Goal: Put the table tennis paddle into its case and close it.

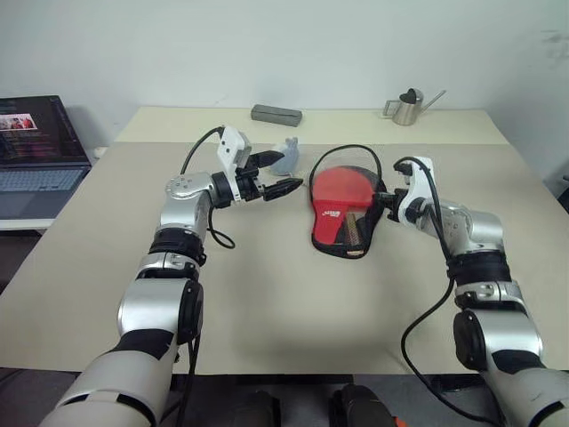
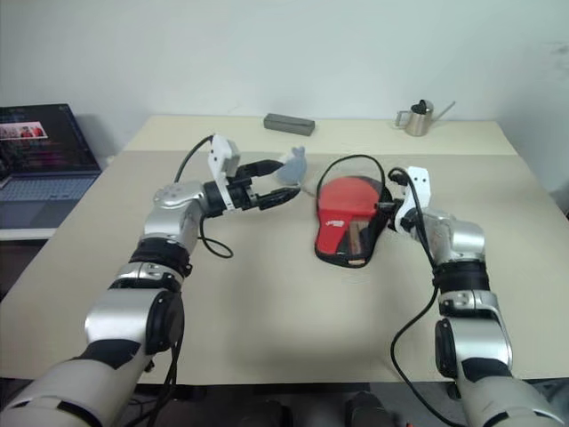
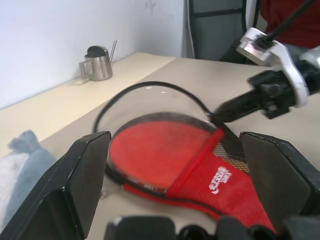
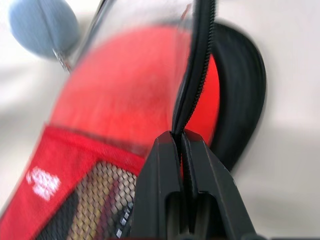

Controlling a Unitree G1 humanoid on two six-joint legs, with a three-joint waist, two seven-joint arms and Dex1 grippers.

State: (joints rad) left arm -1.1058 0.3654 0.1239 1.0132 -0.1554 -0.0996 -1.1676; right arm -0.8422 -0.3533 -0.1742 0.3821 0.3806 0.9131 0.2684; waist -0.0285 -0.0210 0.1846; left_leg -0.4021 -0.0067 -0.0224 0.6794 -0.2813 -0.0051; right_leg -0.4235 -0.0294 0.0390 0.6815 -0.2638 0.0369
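- The case [image 1: 341, 216] lies mid-tabletop [image 1: 267, 294], the table tennis paddle [image 1: 345, 185] inside it, its red face showing.
- Right pincer [image 4: 181, 145] is pinched closed on the case's zipper edge.
- Left pincer [image 1: 283, 173] hovers beside the case, spread wide, holding nothing.

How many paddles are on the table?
1. The paddle lies near the middle of the table, partly tucked into its red and black case, with its round red face showing. Another could be hidden inside; I cannot tell.
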